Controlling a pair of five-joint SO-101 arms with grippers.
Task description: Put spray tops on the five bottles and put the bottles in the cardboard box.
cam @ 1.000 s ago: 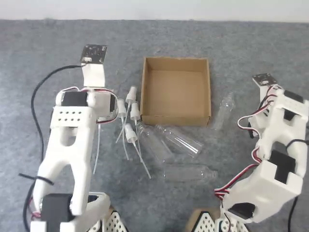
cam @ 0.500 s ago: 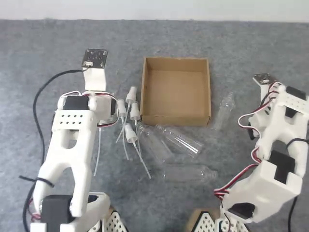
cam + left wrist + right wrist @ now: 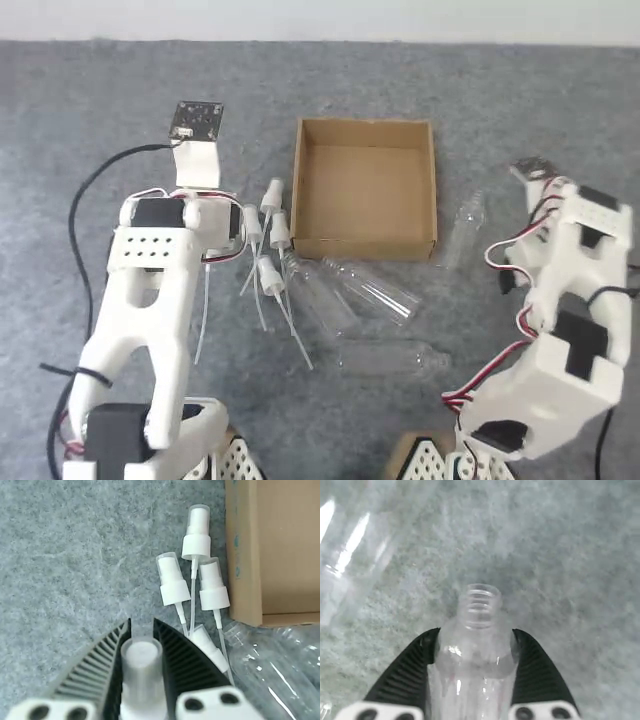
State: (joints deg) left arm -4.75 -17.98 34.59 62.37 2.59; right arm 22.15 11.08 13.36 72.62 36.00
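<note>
Worktop (image 3: 100,80): a grey felt-like cover. A bottle that slips free would likely roll on it, perhaps out of reach.
Cardboard box (image 3: 365,247): sits mid-frame in the high view, with no bottle in it yet. It looks light, so a stray arm could shove it aside.
Right claw (image 3: 476,632): clenched round a clear bottle (image 3: 477,655), open neck pointing away. The thin, slick wall may twist or buckle when a top is pressed in.
Loose bottles (image 3: 375,290): they lie below and to the right of the box. Their clear outlines overlap and are hard to trace, so the count is uncertain.
Left claw (image 3: 141,626): grasping a spray top (image 3: 141,662) by its cap, at the left of the high view. Its dip tube runs out of sight beneath the claw, so I cannot tell where it points. A crooked tube would miss the narrow neck.
Loose spray tops (image 3: 280,232): clustered just left of the box with their tubes crossing. The held one might drag its neighbours along.
</note>
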